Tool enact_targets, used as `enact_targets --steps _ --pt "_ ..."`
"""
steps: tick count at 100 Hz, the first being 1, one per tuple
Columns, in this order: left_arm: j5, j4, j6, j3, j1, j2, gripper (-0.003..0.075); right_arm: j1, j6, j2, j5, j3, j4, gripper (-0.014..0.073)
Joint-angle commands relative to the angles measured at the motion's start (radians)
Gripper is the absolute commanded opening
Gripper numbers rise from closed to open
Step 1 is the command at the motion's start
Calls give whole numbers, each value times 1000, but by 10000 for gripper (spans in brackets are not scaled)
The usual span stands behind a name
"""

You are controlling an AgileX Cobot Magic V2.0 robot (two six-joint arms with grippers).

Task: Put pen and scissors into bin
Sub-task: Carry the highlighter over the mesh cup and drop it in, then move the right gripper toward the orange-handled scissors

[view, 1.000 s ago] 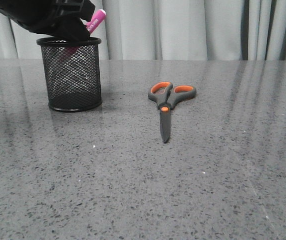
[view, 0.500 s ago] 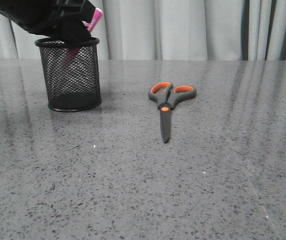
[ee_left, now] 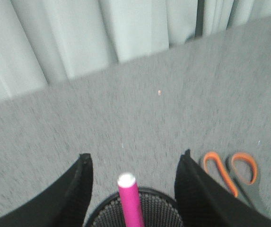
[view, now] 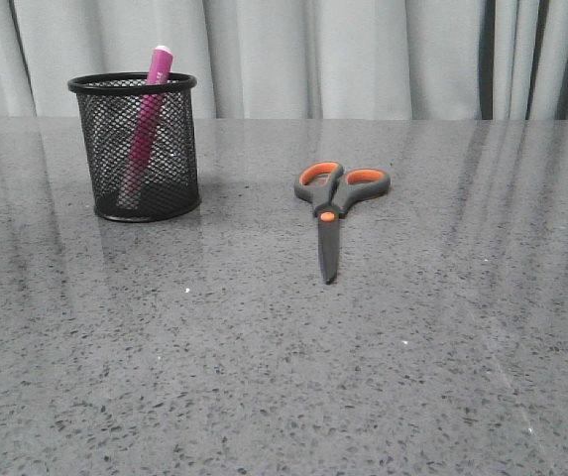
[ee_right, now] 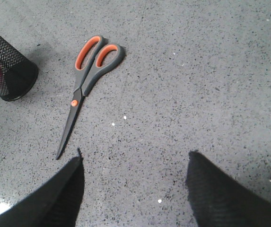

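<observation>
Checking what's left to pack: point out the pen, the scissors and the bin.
pen (view: 148, 114), front view, on its magenta barrel seen through the mesh.
scissors (view: 326, 214), front view, on the orange pivot dot.
bin (view: 170, 159), front view, on its black mesh wall.

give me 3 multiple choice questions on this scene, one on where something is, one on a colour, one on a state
1. Where is the pen?
A. flat on the table
B. standing in the bin
C. across the scissors

2. What colour lines the finger loops of the scissors?
A. orange
B. blue
C. green

3. How is the left tool?
A. shut on the pen
B. shut on the scissors
C. open, holding nothing

B: the pen leans inside the mesh.
A: both loops show orange.
C: its fingers stand apart above the pen.
</observation>
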Motion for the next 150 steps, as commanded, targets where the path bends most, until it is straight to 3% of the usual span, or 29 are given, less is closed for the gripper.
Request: enact_targets --steps 1,7,14,30,60,80,91,106,136,150 --pt "-64 18 -1 -33 -6 -86 367 0 -5 5 -48 -34 27 421" --pt "-58 53 -1 -33 -6 -119 352 0 -5 5 -41 -34 27 421" --pt "-53 77 -1 -30 -6 -153 284 0 -5 5 -25 -34 27 421" --pt "-25 85 -1 -24 15 -223 -25 0 -5 5 -7 -34 32 421" --pt "110 82 -71 -10 261 -327 -22 0 -5 5 -2 -34 40 421" --pt "29 74 -71 152 399 -481 -22 0 -5 5 -166 -34 137 421" --pt "-30 61 -71 285 411 -580 -22 0 -18 5 -228 -34 183 410" --pt "-75 44 -71 405 411 -672 -22 32 -197 28 -216 -34 314 410" --pt "-97 44 -71 435 411 -708 -22 246 -315 183 -252 -125 358 410" --pt "-97 44 -71 435 411 -708 -22 279 -315 259 -277 -127 363 410"
